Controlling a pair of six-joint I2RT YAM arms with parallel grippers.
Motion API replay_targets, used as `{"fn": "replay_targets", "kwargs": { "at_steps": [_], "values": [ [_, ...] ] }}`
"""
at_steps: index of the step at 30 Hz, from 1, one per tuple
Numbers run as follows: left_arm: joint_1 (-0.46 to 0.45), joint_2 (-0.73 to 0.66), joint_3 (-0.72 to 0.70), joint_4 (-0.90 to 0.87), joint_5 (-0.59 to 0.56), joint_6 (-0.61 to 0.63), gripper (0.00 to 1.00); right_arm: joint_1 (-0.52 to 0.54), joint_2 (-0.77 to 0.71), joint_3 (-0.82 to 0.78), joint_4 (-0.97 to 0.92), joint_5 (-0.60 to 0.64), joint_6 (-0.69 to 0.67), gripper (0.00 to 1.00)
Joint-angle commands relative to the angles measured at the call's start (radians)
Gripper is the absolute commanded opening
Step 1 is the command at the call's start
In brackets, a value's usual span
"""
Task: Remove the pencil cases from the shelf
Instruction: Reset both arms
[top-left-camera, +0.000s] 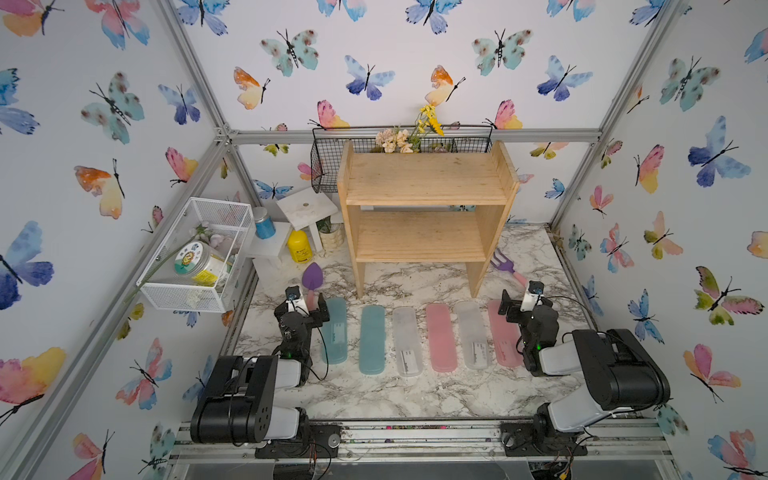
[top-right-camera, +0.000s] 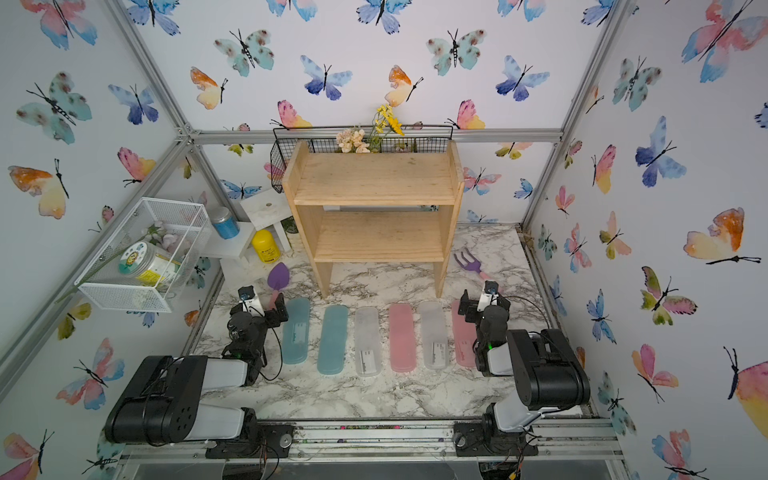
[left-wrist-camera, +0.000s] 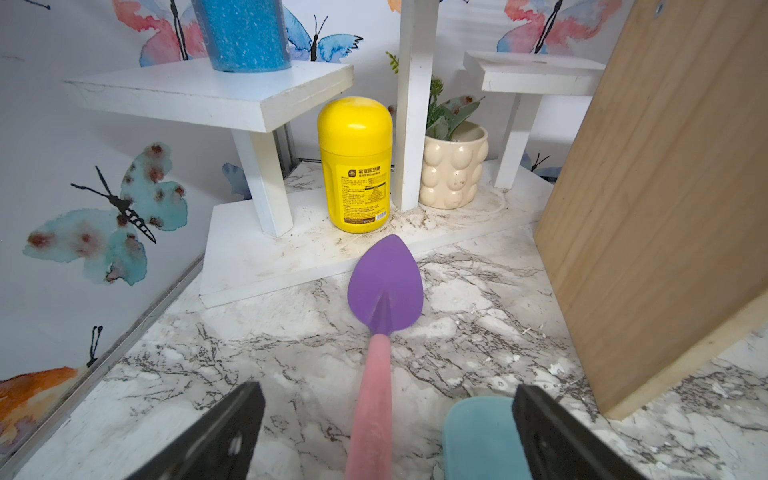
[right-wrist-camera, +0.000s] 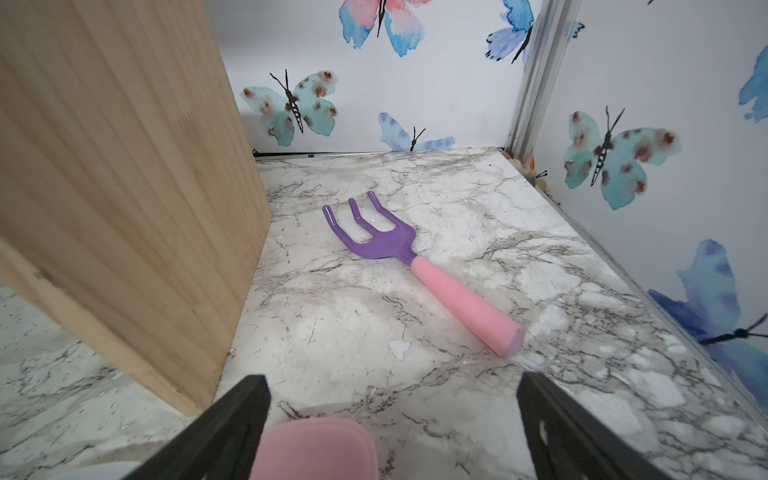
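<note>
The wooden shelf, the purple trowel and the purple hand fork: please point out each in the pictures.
wooden shelf (top-left-camera: 419, 235): in a top view, on its lower board.
purple trowel (left-wrist-camera: 377, 357): left wrist view, on the pink handle below the blade.
purple hand fork (right-wrist-camera: 440, 284): right wrist view, on the pink handle near the head.

Left arm (top-left-camera: 249, 386) and right arm (top-left-camera: 619, 374) show black housings (top-left-camera: 237, 411), white links (top-left-camera: 286, 372), black cables (top-left-camera: 325, 349), green lights (top-left-camera: 538, 346).

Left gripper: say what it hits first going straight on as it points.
Probably the yellow bottle: the toy trowel's pink handle lies on the table, seen between the open jaws of the left gripper, purple blade ahead. Height above it is unclear.
</note>
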Motion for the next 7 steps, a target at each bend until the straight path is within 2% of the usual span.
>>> {"fn": "replay_targets", "kwargs": {
  "at_steps": [1, 7],
  "values": [
    [-0.003, 0.007, 0.017, -0.007, 0.013, 0.014, 0.99, -0.006, -0.007, 0.014, -0.012, -0.016, -0.007, 0.99],
    [-0.005, 0.009, 0.02, -0.009, 0.013, 0.014, 0.99, -0.006, -0.009, 0.014, -0.013, -0.016, -0.006, 0.99]
  ]
}}
